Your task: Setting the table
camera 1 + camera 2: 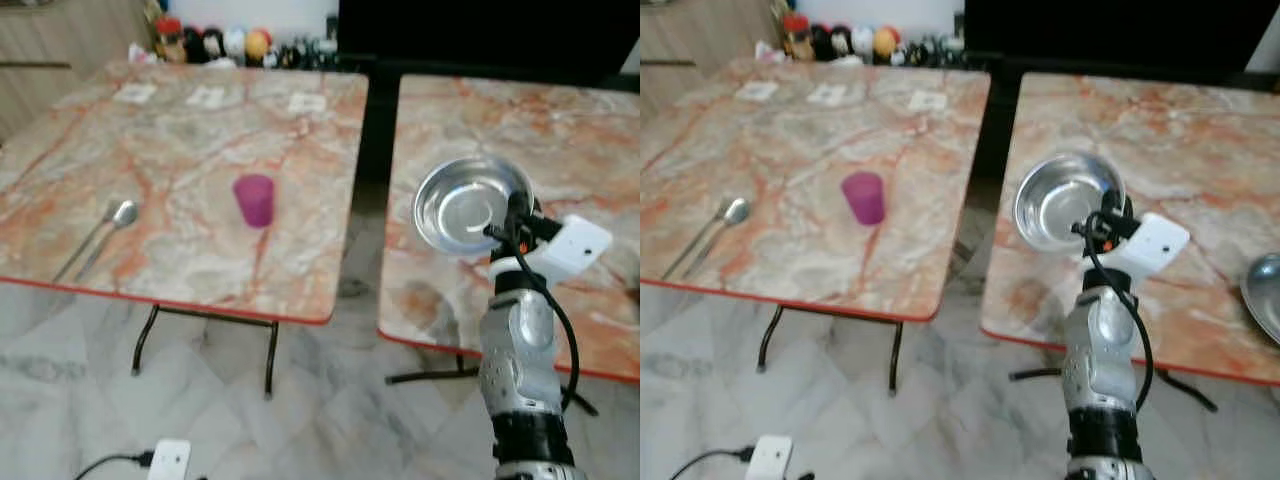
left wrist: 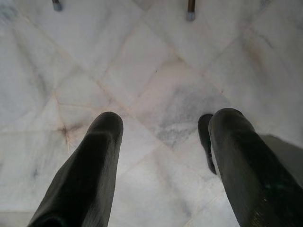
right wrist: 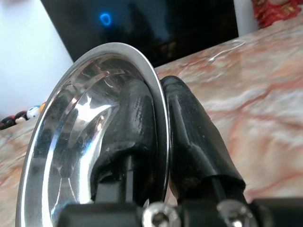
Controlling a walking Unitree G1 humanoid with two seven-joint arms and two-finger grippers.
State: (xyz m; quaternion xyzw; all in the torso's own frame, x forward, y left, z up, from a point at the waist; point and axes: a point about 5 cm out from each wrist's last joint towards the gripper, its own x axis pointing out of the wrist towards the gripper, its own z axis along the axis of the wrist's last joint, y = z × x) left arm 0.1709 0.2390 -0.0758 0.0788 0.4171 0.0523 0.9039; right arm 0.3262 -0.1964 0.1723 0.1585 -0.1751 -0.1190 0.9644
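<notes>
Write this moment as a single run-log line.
right gripper: shut on steel bowl rim, above right table | left gripper: open, idle | purple cup, spoon: left table

The right gripper pinches the rim of a shiny round steel bowl, one black finger inside, one outside. The bowl fills the frame's left; an orange-veined marble tabletop spreads right, a dark screen above.

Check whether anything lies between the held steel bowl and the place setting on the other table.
The gap between the tables only. Right end effector grips the steel bowl; purple cup and spoon lie beyond.
</notes>
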